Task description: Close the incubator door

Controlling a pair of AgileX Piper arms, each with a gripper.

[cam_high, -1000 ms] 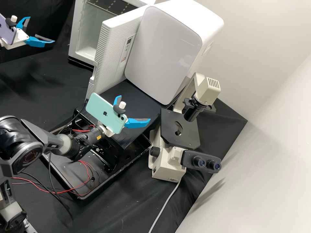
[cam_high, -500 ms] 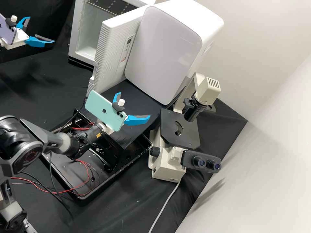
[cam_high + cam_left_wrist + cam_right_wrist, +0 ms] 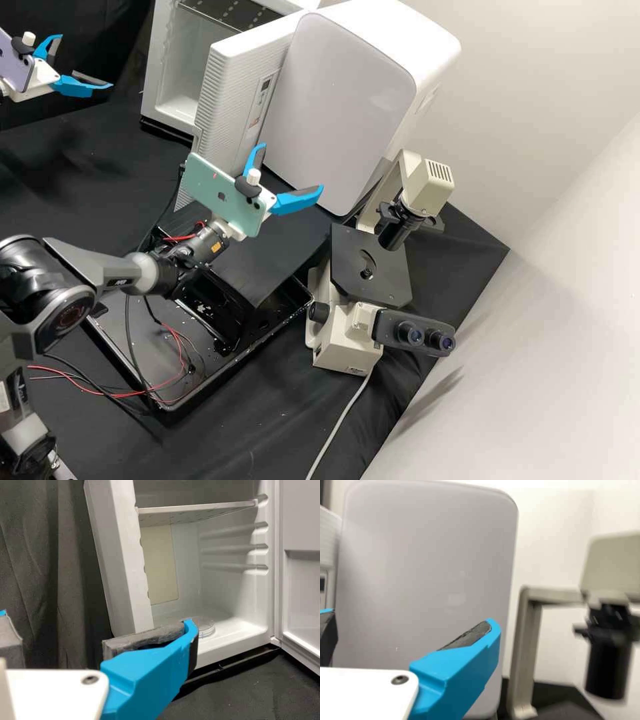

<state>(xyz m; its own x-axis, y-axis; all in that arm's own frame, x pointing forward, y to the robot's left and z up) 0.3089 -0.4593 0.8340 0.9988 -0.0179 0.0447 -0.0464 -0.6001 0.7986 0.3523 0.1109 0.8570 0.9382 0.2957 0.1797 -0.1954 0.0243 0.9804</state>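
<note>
ribbed white door (image 3: pixel 227 100) open, left end effector (image 3: pixel 87 60), right end effector (image 3: pixel 293 166), both gaping, empty

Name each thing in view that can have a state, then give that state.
Incubator door: open
Left pincer: open, empty
Right pincer: open, empty
Shelf: fitted inside the incubator
Clear round dish: lying flat
Microscope: upright

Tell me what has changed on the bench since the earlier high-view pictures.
The right gripper has moved up and somewhat right in the high view, toward the smooth face of the white cabinet, its fingers open. Nothing was taken hold of or let go. The left gripper, the open incubator door and the microscope stayed put.
</note>
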